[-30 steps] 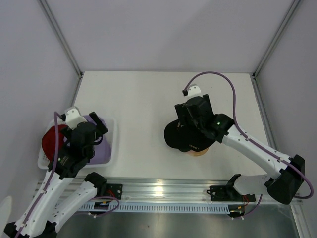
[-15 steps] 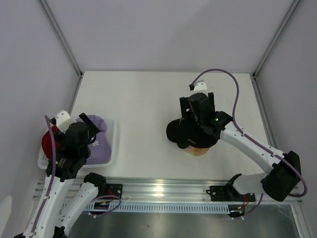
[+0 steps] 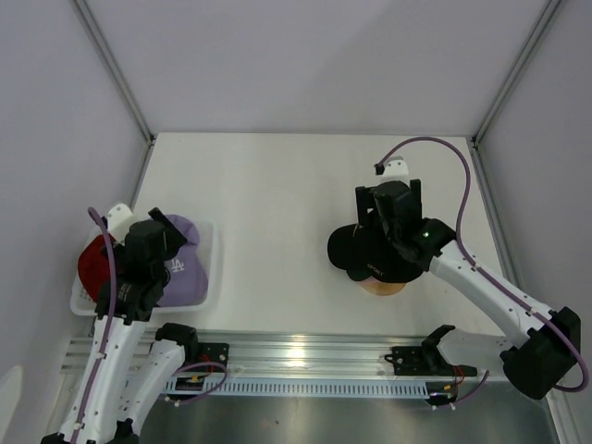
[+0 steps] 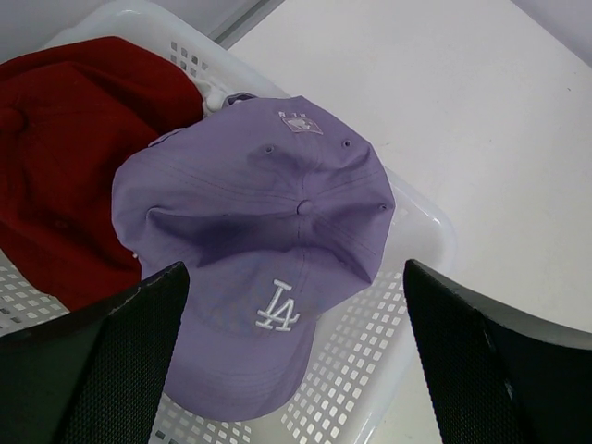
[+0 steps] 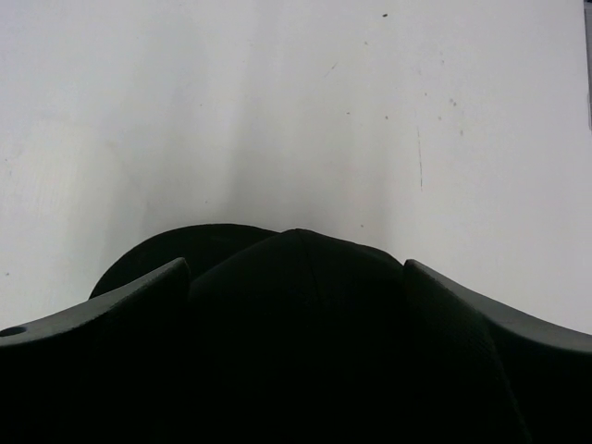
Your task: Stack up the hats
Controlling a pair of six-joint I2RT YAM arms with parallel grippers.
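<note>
At the left, a white basket [image 3: 211,277] holds a red cap [image 4: 65,157], cut off at the wrist view's edge and partly hidden by the arm from above. A lavender cap [image 4: 264,250] lies against it. The left gripper [image 4: 294,273] hangs over the lavender cap, fingers spread, holding nothing. At the right, a black cap [image 3: 356,254] covers a tan cap [image 3: 381,288], of which only a sliver shows. The right gripper [image 5: 296,268] has its fingers spread either side of the crown. Black on black, contact cannot be told.
</note>
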